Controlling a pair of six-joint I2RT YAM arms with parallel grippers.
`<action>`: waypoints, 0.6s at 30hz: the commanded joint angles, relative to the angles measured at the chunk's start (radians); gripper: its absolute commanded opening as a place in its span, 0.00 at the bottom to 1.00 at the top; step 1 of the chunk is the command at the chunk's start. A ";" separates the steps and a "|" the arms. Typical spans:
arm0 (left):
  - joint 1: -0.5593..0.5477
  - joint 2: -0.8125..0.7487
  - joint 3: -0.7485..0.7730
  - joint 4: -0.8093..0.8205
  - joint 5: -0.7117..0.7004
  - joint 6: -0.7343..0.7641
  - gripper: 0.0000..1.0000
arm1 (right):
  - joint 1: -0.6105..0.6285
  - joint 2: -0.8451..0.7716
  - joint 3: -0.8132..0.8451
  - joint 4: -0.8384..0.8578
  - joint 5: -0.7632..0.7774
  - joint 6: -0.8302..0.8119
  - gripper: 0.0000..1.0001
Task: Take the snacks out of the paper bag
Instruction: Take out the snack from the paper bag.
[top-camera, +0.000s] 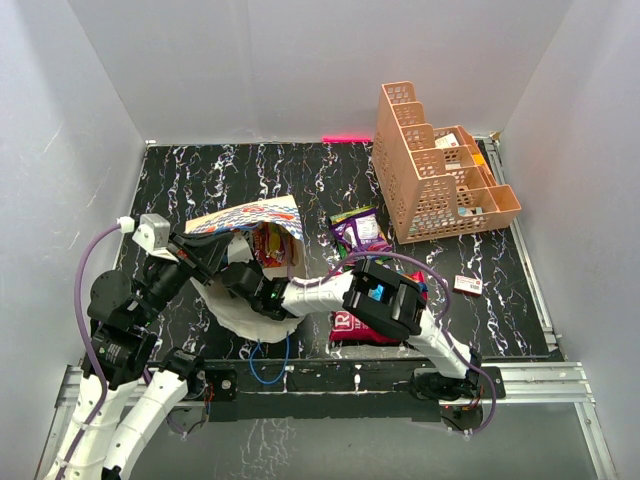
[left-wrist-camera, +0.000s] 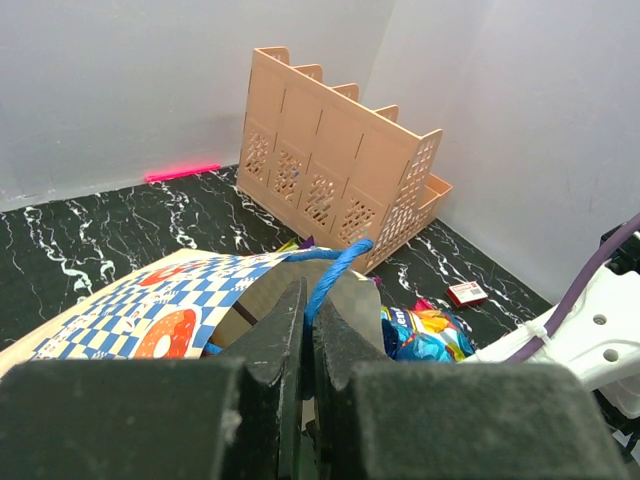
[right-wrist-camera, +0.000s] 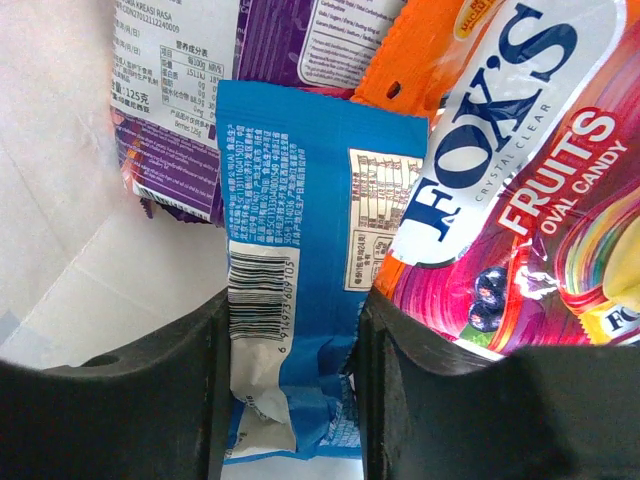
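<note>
Inside the paper bag (top-camera: 245, 222), lying on its side, a blue packet (right-wrist-camera: 300, 250) is being pinched between the right gripper (right-wrist-camera: 290, 400) fingers. The bag's blue cord handle (left-wrist-camera: 335, 270) is being clamped by the closed left gripper (left-wrist-camera: 305, 340).

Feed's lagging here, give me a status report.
Left gripper shut on bag handle. Right gripper inside bag, jaws around blue packet, not clearly clamped. Fox's packet crowding alongside.

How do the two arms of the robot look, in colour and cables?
Both arms have white link covers with black joints. The left arm carries a purple cable. The right arm has a black elbow block with a blue mark. Both grippers have black fingers.
</note>
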 joint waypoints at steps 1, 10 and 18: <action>-0.003 -0.014 0.018 -0.001 0.003 0.007 0.00 | -0.010 -0.023 0.046 -0.030 -0.010 0.010 0.43; -0.003 -0.009 0.010 -0.016 -0.017 0.022 0.00 | -0.009 -0.163 -0.045 -0.056 -0.058 0.050 0.31; -0.002 0.000 0.014 -0.024 -0.028 0.026 0.00 | 0.002 -0.274 -0.122 -0.084 -0.112 0.109 0.31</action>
